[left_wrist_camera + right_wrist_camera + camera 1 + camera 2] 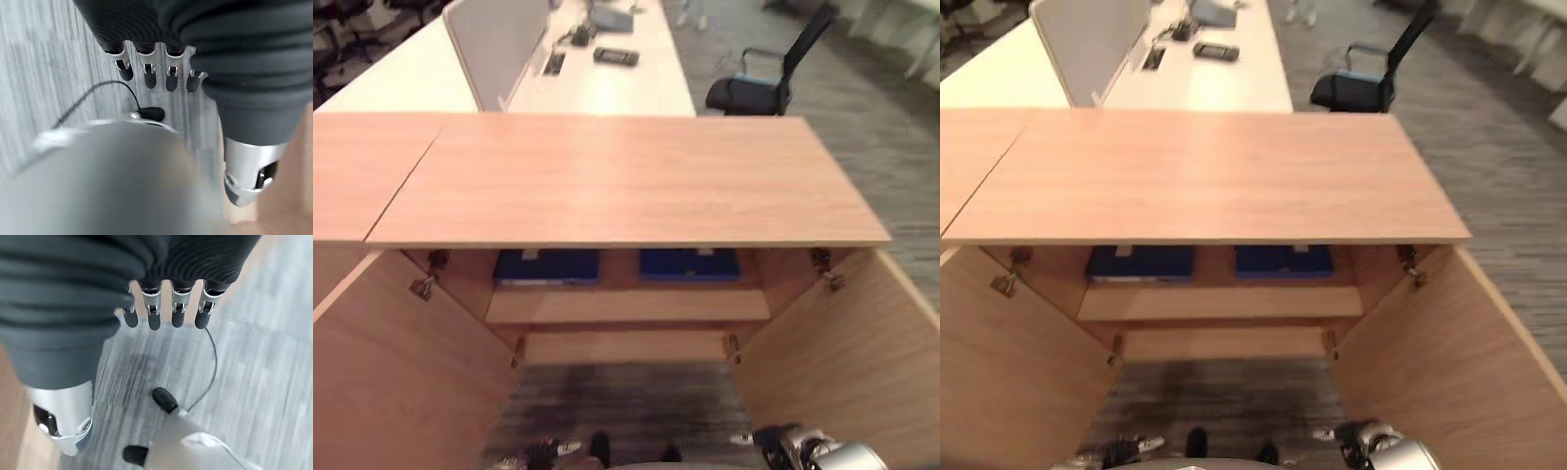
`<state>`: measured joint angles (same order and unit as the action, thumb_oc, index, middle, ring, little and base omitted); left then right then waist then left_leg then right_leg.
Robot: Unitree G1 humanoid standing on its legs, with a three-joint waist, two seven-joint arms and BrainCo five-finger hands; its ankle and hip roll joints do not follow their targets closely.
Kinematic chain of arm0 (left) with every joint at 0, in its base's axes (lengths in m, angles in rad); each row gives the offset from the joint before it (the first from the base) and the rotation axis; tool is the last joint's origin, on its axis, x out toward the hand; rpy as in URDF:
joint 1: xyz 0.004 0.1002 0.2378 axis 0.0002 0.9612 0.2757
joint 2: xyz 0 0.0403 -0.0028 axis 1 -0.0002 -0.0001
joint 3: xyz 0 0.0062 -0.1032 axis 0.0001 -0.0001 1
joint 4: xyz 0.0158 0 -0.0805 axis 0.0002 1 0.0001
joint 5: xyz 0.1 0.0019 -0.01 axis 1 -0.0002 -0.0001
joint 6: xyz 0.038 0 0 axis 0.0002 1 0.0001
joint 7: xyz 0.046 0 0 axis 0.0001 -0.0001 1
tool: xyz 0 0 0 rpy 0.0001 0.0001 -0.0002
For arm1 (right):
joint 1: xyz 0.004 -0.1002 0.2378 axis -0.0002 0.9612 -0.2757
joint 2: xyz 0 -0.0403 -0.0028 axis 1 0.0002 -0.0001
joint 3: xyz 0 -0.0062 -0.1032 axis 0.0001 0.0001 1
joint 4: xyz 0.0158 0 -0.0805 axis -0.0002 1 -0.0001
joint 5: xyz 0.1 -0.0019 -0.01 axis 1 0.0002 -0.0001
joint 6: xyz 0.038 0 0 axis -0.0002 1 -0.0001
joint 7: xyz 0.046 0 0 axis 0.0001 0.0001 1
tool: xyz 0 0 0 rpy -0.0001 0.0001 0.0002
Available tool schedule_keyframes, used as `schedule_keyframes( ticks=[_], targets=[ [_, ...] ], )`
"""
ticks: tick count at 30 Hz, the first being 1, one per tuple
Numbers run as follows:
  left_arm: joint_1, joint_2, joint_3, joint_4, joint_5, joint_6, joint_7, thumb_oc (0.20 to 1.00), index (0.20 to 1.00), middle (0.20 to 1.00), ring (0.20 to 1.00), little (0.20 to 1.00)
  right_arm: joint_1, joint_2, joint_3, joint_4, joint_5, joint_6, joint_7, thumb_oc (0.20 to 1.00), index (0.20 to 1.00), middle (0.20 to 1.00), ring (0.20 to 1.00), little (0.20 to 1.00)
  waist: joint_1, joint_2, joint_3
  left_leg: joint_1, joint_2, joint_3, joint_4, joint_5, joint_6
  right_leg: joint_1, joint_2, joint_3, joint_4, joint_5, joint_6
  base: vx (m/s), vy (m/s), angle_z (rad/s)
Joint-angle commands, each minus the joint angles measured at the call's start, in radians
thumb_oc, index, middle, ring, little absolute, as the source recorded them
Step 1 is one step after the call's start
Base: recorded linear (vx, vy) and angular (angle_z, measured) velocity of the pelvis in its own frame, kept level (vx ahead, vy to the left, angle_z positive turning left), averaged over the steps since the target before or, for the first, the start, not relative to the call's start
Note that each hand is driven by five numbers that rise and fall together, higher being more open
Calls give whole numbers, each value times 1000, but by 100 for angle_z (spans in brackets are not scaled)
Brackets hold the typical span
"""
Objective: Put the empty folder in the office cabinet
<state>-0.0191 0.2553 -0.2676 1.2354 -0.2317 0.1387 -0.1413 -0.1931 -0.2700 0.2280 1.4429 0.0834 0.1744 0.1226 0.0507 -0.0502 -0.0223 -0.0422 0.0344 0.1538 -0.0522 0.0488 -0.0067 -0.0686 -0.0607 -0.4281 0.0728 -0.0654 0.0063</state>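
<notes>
The wooden office cabinet (607, 176) stands in front of me with both doors swung open, the left door (401, 372) and the right door (842, 362). Two blue folders lie flat on its upper shelf (626, 305), one on the left (546, 264) and one on the right (689, 262). My left hand (149, 73) hangs low over the carpet with straight fingers and holds nothing. My right hand (154, 313) also hangs over the carpet, fingers straight and empty, low by the right door (1371, 446).
Behind the cabinet is a white desk (607, 83) with a divider panel (494, 44) and a dark phone (616, 56). A black office chair (769, 78) stands at the back right on grey carpet (901, 166). A second wooden top (357, 166) adjoins on the left.
</notes>
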Motion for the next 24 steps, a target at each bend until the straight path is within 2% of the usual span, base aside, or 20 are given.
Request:
schedule_keyframes(
  ticks=[1,4,7,8,10,11,13,14,16,24],
  targets=[
    [-28,-20,15,7,49,-54,16,1000,1000,1000,1000,1000,-75,13,8,31,66,-35,-22,1000,1000,1000,1000,1000,4,-16,28,54,67,-39,-29,-64,-44,55,-43,56,-144,98,112,68,6,-39],
    [-36,-33,41,62,51,-65,28,1000,1000,1000,1000,1000,-29,5,-16,44,74,-46,-26,1000,1000,1000,1000,1000,-20,-22,14,67,78,-25,-21,-73,-47,62,-29,82,-140,87,108,20,-11,-21],
    [-56,-45,60,86,27,-74,39,1000,1000,1000,1000,1000,-28,-6,-31,49,101,-52,-30,1000,1000,1000,1000,1000,-37,-31,25,54,82,-21,61,-107,-39,48,-25,121,-119,88,101,-42,11,-21],
    [-68,-50,58,87,12,-82,44,1000,1000,1000,1000,1000,-37,-5,-22,52,107,-52,-25,1000,1000,1000,1000,1000,-30,-38,31,37,67,-57,108,-116,-35,35,-27,142,-111,92,100,-69,45,-40],
    [-77,-74,45,75,-24,-91,49,1000,1000,1000,1000,1000,-50,-15,-11,60,113,-53,-14,1000,1000,1000,1000,1000,-5,-37,43,23,-2,-209,123,-152,-20,23,-26,195,-98,98,103,-56,149,-104],
    [-95,-99,11,60,-34,-97,36,1000,1000,1000,1000,1000,-39,-34,-37,64,107,-48,-4,1000,1000,1000,1000,1000,-24,-20,34,44,-35,-255,87,-160,-5,6,-45,226,-61,96,111,-19,198,-159],
    [-98,-98,-1,51,-37,-100,32,1000,1000,1000,1000,1000,-31,-46,-52,62,109,-44,1,1000,1000,1000,1000,1000,-37,-11,30,54,-45,-250,79,-159,0,-4,-58,237,-41,95,119,-43,243,-80],
    [-93,-97,-4,52,-20,-101,26,1000,1000,1000,1000,1000,-10,-58,-76,67,104,-39,7,1000,1000,1000,1000,1000,-49,-4,26,75,-59,-223,57,-161,13,-24,-78,265,-21,109,133,-98,288,-18],
    [-81,-92,5,63,-5,-101,21,1000,1000,1000,1000,1000,5,-71,-94,81,82,-36,12,1000,1000,1000,1000,1000,-52,1,27,87,-76,-196,47,-165,28,-37,-97,281,-27,135,148,-125,222,-63],
    [-53,-67,57,86,27,-102,12,1000,1000,1000,1000,1000,38,-157,-188,118,42,-30,2,1000,1000,1000,1000,1000,-80,11,50,110,-128,-102,20,-169,68,-94,-149,306,-63,234,193,-127,156,-53]
  ],
)
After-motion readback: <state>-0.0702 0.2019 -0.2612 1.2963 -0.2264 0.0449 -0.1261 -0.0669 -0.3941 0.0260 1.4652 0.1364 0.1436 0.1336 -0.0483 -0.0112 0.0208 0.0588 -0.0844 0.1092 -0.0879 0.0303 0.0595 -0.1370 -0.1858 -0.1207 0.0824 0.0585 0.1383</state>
